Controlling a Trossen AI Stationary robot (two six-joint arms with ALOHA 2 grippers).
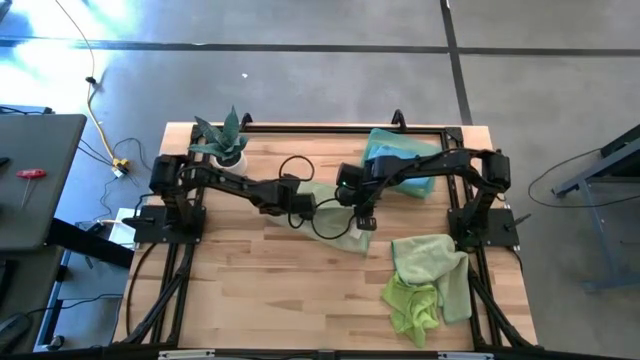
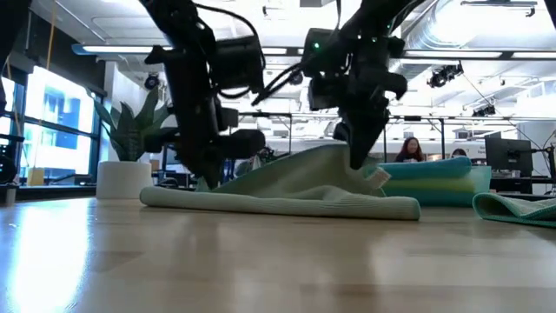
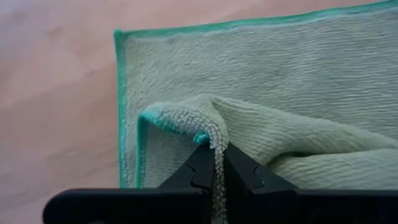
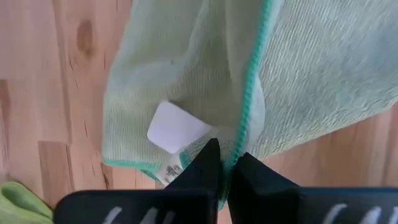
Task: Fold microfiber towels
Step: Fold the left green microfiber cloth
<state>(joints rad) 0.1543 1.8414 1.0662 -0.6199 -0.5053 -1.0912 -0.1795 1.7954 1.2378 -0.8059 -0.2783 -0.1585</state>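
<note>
Right now a pale green towel [image 1: 340, 225] lies in the middle of the wooden counter [image 1: 260, 300], and both arms are busy with it. The left gripper [image 3: 214, 163] is closed tight on a bit of the towel's edge, pinching a fold of the soft cloth between its dark fingers [image 3: 199, 167]. The right gripper [image 4: 225, 163] is closed too, holding another edge of the same towel along its teal trim, just beside a small white tag [image 4: 175, 127]. From the low view, the towel is pulled up like a little tent under the right gripper, while the rest of it lies flat on the counter. Behind it, at the far side of the counter, sits a neat stack of folded towels [image 1: 402, 165] in blue and green. Near the right front corner lies a loose heap of more towels [image 1: 430, 285], pale green on top of lime green. A small spiky plant [image 1: 225, 140] in a white pot stands at the far left corner
</note>
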